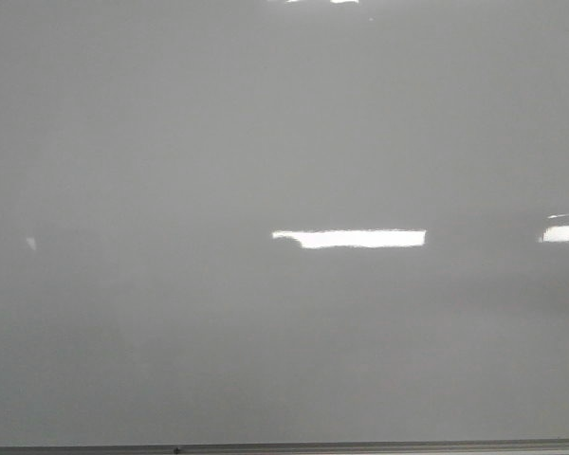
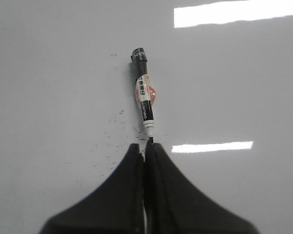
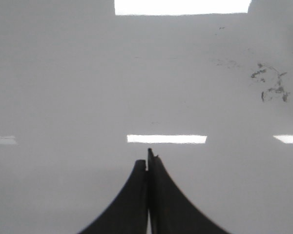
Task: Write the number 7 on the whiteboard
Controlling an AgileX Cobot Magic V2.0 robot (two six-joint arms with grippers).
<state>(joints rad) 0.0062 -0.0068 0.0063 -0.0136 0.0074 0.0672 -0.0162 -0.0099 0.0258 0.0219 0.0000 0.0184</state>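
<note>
The whiteboard [image 1: 266, 123] is a glossy pale grey surface that fills the front view, and neither gripper shows there. No number 7 is visible in any view. A black marker [image 2: 145, 100] with a white label lies on the whiteboard [image 2: 49, 73]. Its cap end points away from my left gripper [image 2: 144, 147] and its tip nearly meets the fingertips. The left jaws are shut with nothing seen between them. Over bare whiteboard [image 3: 63, 73], my right gripper [image 3: 147, 161] is also shut and empty.
A thin grey frame edge [image 1: 284, 447] runs along the bottom of the front view. Faint black specks [image 2: 119, 122] dot the board beside the marker. Smudged ink marks [image 3: 271, 85] lie off to one side in the right wrist view. Bright light reflections [image 1: 351, 239] cross the board.
</note>
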